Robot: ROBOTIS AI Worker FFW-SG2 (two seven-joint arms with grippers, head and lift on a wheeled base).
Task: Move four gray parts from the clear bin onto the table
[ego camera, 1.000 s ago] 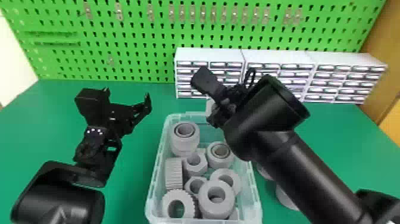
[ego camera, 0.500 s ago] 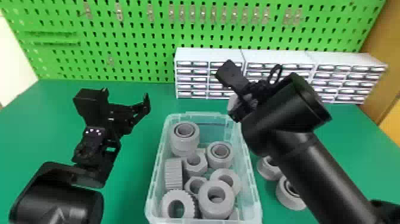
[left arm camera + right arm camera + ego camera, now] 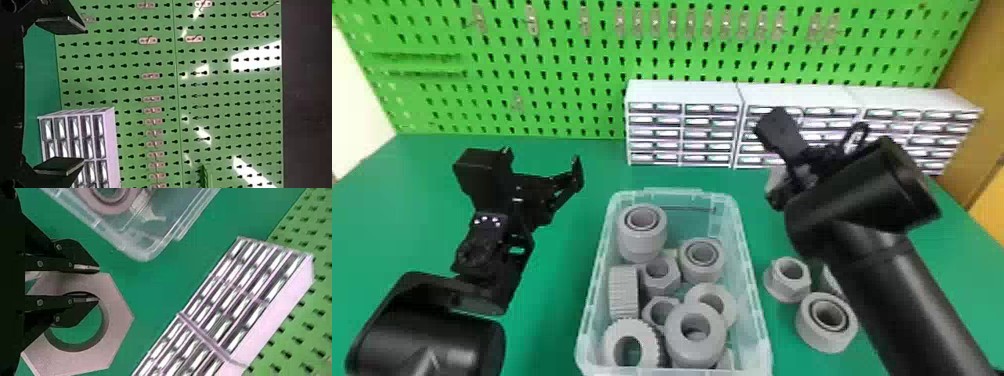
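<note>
My right gripper (image 3: 782, 187) hangs over the table just right of the clear bin (image 3: 751, 280), shut on a gray hex nut (image 3: 776, 180). In the right wrist view the right gripper (image 3: 98, 284) pinches one side of the nut's ring (image 3: 117, 317), one finger inside the hole. Several gray rings, nuts and toothed parts, among them a round part (image 3: 694, 340), lie in the bin. Right of it on the table stand a flanged nut (image 3: 787, 280) and a bearing-like ring (image 3: 827, 322). My left gripper (image 3: 544, 167) is parked at left, open; the left wrist view shows the left gripper (image 3: 84, 96) with nothing held.
White drawer cabinets (image 3: 682, 92) line the back right of the green table (image 3: 547, 325), before a green pegboard (image 3: 557, 60). Another gray part (image 3: 830, 280) is partly hidden behind the right arm.
The right arm has moved rightward from above the bin's far edge to beside the bin, carrying the nut. The left arm has stayed nearly still.
</note>
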